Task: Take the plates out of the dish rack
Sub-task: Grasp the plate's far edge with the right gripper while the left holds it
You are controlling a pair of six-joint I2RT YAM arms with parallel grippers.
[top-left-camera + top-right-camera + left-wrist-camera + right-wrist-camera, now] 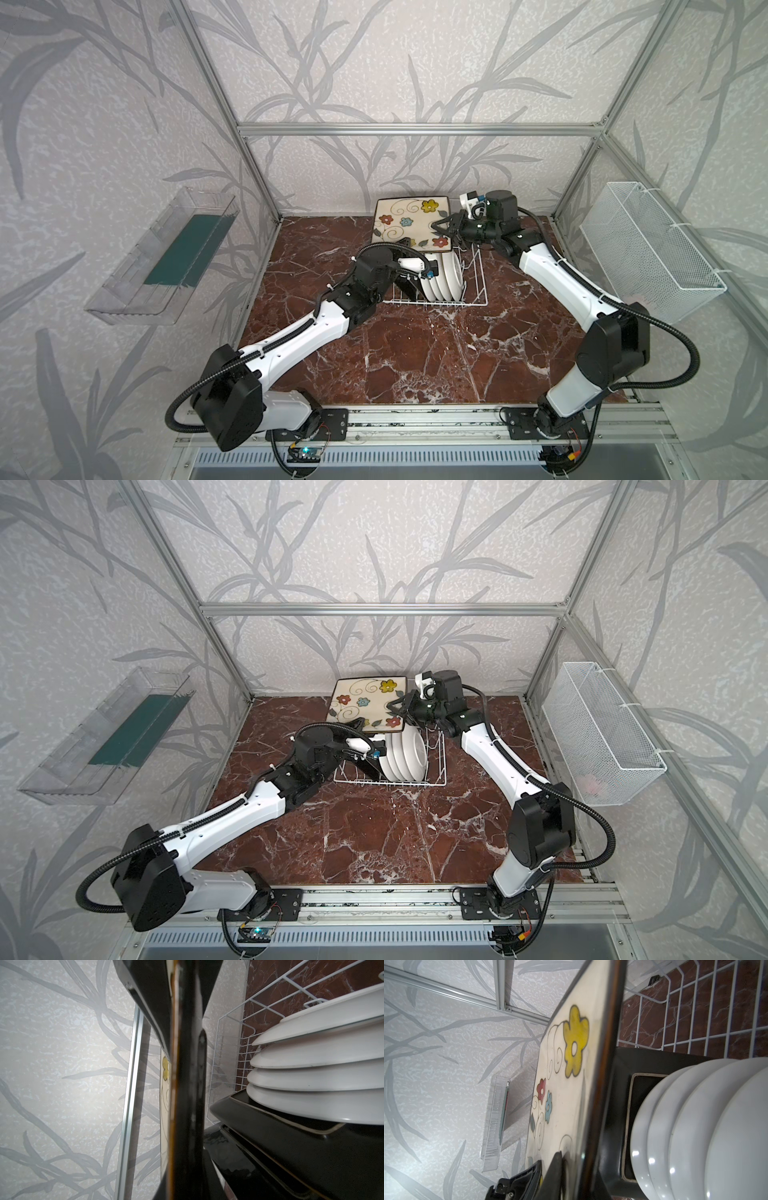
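Left tool [404, 243] and right tool [441, 227] pinch a flowered square plate [409, 222] over the dish rack [476, 297]. Four round plates [444, 276] and black-backed square plates [280, 1142] remain racked, so unloading looks barely begun.

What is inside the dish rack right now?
Four round white plates stand on edge in the dish rack, with black-backed square plates beside them. The flowered square plate is held raised at its back. The left arm hides the rack's left end in both top views.
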